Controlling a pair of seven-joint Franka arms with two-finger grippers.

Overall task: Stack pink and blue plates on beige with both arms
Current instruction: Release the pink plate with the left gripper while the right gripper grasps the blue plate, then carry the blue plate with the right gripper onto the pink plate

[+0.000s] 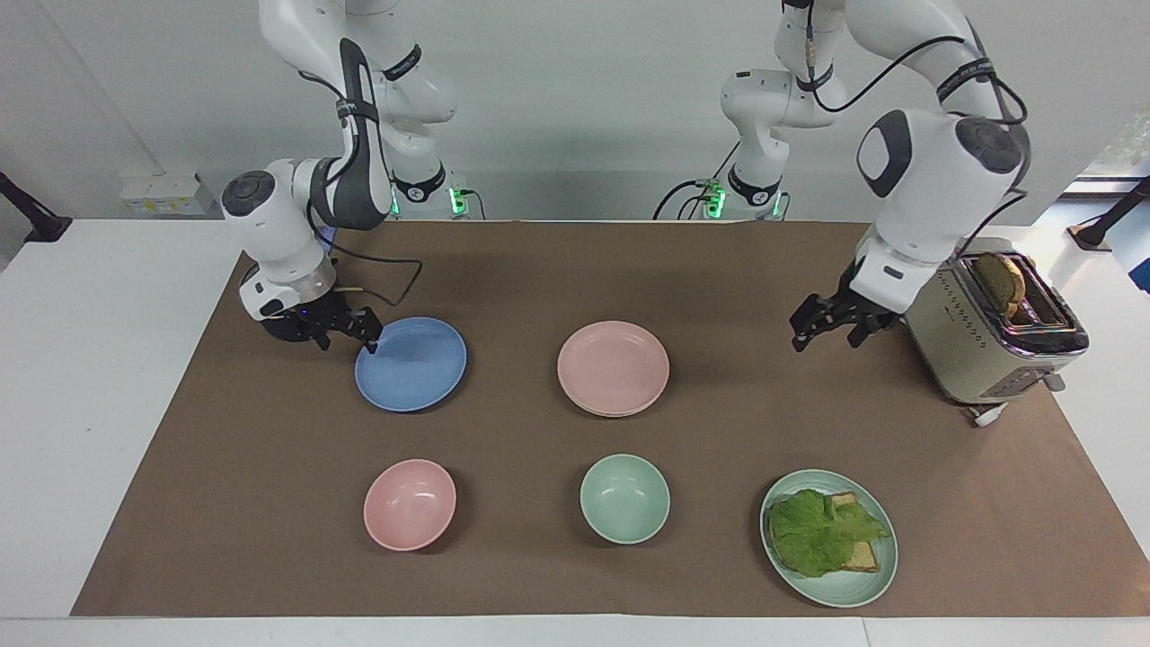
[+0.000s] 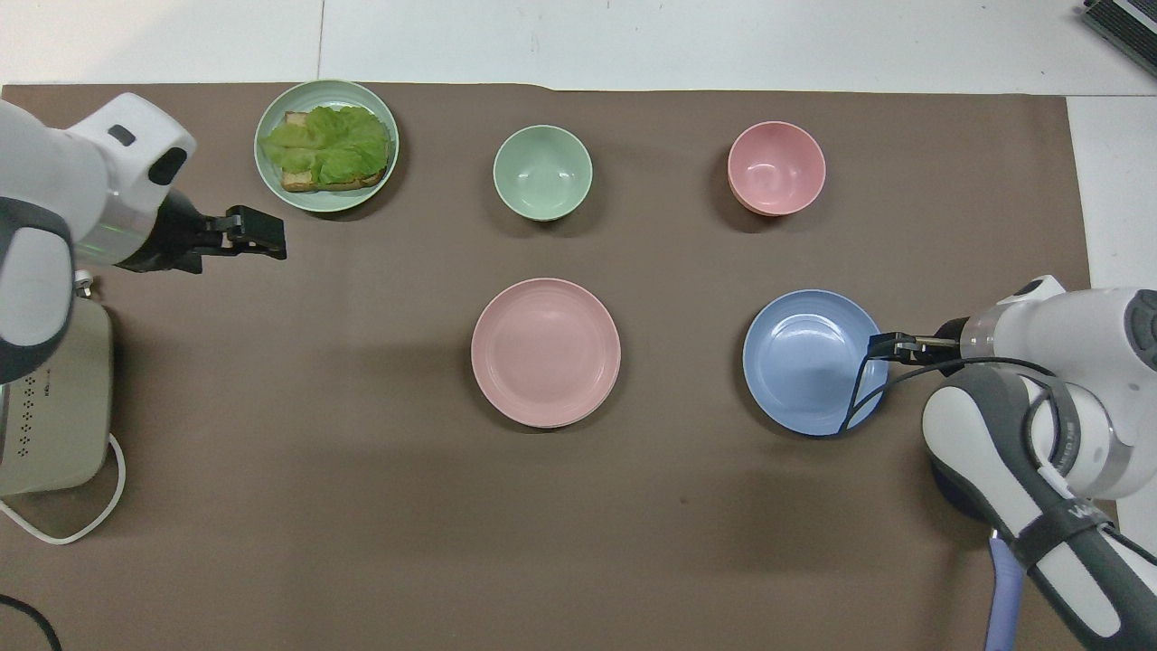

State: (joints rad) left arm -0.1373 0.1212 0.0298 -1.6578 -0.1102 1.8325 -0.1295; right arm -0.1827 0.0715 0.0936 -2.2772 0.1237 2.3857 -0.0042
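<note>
The pale pink plate lies flat at the middle of the brown mat. It sits on the beige plate, which it hides. The light blue plate lies beside it, toward the right arm's end. My right gripper is low at the blue plate's rim, on the side nearer the right arm's end. My left gripper hangs open and empty over bare mat next to the toaster, well away from the pink plate.
A pink bowl, a mint bowl and a green plate with lettuce and bread line the mat's edge farthest from the robots. A beige toaster stands at the left arm's end. A dark pot sits under the right arm.
</note>
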